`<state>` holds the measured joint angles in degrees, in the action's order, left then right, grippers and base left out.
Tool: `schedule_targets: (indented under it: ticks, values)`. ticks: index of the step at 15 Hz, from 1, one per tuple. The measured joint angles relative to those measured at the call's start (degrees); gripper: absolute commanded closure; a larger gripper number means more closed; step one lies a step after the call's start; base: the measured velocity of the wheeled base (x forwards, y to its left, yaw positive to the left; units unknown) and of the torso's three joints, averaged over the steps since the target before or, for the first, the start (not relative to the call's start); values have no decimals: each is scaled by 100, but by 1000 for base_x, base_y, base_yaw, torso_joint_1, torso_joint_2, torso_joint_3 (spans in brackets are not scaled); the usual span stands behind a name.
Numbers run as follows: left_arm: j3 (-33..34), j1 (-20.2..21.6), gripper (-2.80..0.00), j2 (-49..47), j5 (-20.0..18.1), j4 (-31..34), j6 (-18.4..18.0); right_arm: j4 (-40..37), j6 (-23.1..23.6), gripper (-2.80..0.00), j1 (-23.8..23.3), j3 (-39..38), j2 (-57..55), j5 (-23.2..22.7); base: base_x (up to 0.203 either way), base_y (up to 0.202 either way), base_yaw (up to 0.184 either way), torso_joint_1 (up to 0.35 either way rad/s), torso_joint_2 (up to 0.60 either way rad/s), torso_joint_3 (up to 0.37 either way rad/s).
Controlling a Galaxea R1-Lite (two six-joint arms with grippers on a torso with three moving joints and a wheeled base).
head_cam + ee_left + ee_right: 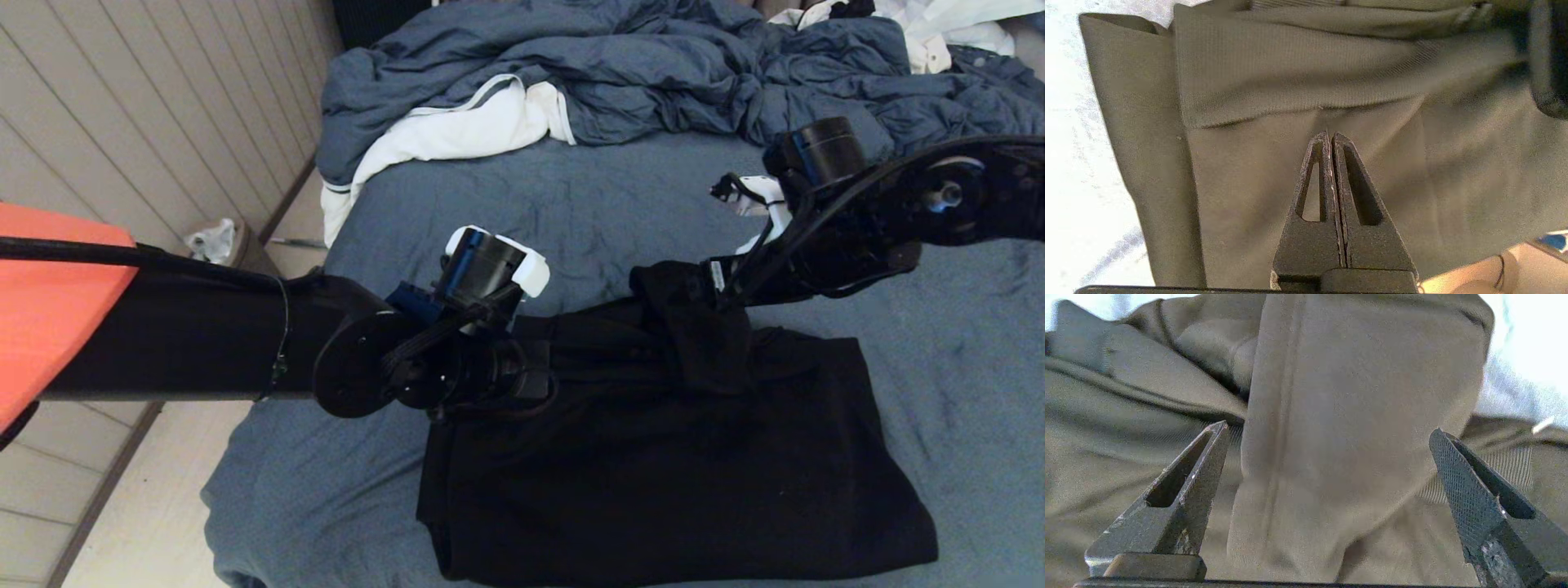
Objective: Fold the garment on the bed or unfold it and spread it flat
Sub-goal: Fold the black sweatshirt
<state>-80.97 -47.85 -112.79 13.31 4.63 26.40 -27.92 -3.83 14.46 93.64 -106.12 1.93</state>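
The black hoodie [678, 457] lies folded in a rough rectangle on the near part of the bed [531, 204]. A raised band of its fabric [702, 327] crosses its far edge. My left gripper [1329, 134] is shut with nothing between its fingers, just above the flat cloth [1249, 183] by the hoodie's far left corner. My right gripper [1329, 428] is open wide at the far edge. A thick fold of the hoodie [1355, 437] lies between its spread fingers [1208, 457], which do not close on it.
A rumpled blue-grey duvet [653, 73] fills the back of the bed, with a white cloth with grey trim [457, 131] at its left. More white clothing [939, 33] lies at the far right. The bed's left edge drops to the floor, where a bin [220, 241] stands.
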Motion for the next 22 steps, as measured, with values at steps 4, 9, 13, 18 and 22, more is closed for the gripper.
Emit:
schedule_targets:
  ticks: [4,9,13,18,22]
  values:
    - [-21,4,0,-84,-5,0,-9,-146,201,-280,237,304,-358,459,0,0,0,0,0,0]
    - [1,4,0,-93,-6,0,-11,-242,291,0,404,613,-746,925,0,0,0,0,0,0]
    - [38,0,0,-98,-3,3,-11,-249,276,0,438,645,-690,944,0,0,0,0,0,0]
    - [38,-5,0,-131,-5,6,-15,-628,236,0,960,507,-60,1019,0,0,0,0,0,0]
    - [36,-13,0,-146,-11,3,-14,-636,197,0,1287,-364,400,1031,0,0,0,0,0,0]
